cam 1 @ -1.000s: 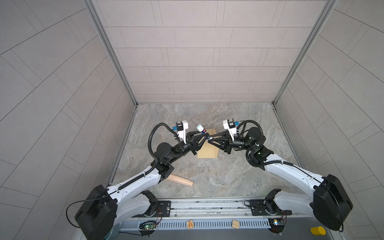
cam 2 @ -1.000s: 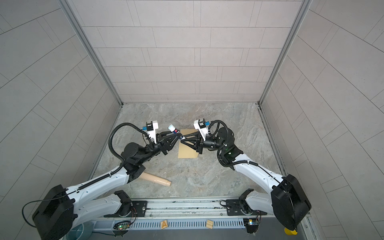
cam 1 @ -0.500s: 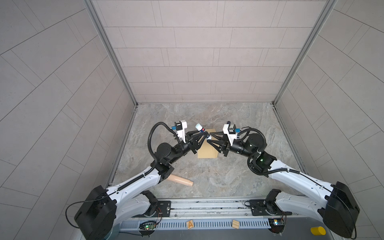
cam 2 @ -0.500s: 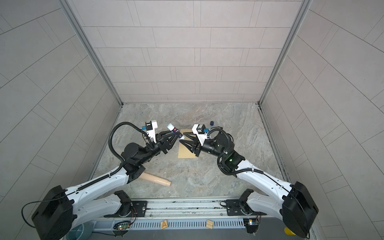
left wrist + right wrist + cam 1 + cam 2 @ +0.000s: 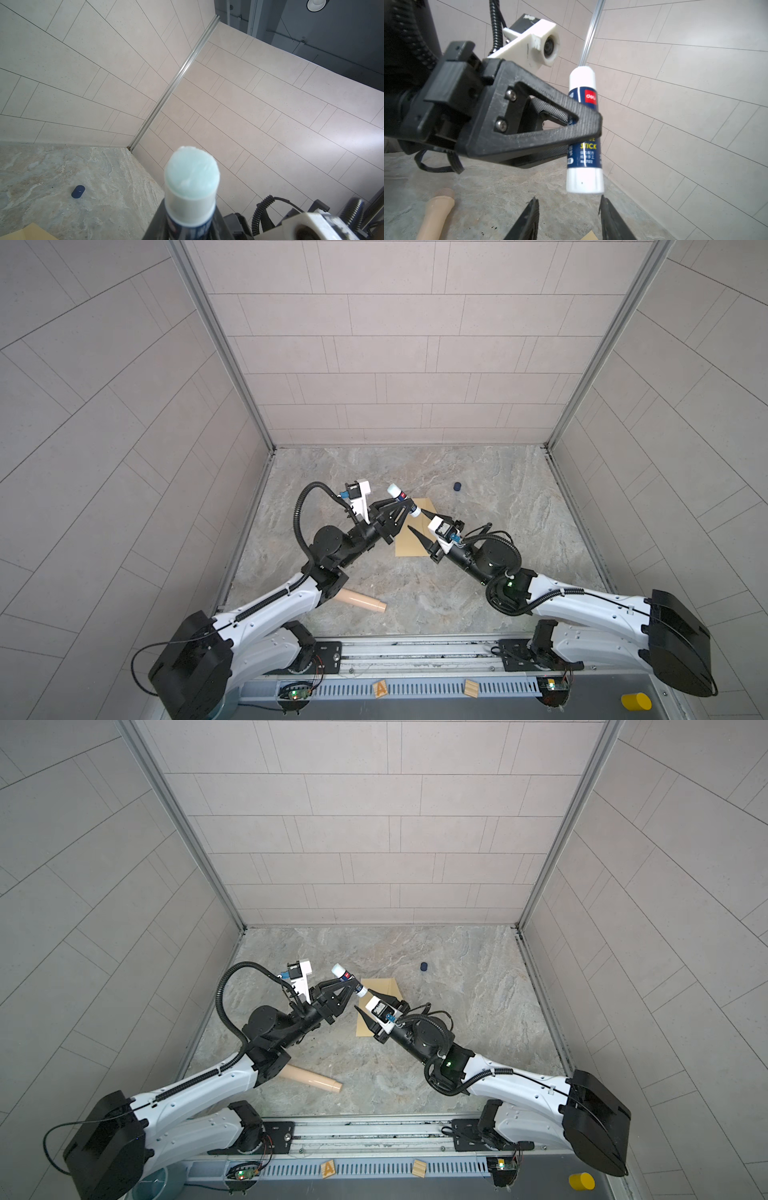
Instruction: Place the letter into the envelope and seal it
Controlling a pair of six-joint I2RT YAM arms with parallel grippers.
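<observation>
The tan envelope lies flat on the stone floor mid-table; one corner shows in the right wrist view. The letter is not in view. My left gripper is shut on a blue-and-white glue stick, held above the envelope's far left corner. Its uncapped pale blue tip points up. My right gripper stands open just short of the stick's white lower end, holding nothing.
A small dark blue cap lies on the floor behind and right of the envelope. A beige cylinder lies near the front left, beside the left arm. Tiled walls enclose three sides.
My right gripper has let go of the glue stick's lower end, opened, and drawn back toward the front. The left gripper and the stick have stayed where they were.
</observation>
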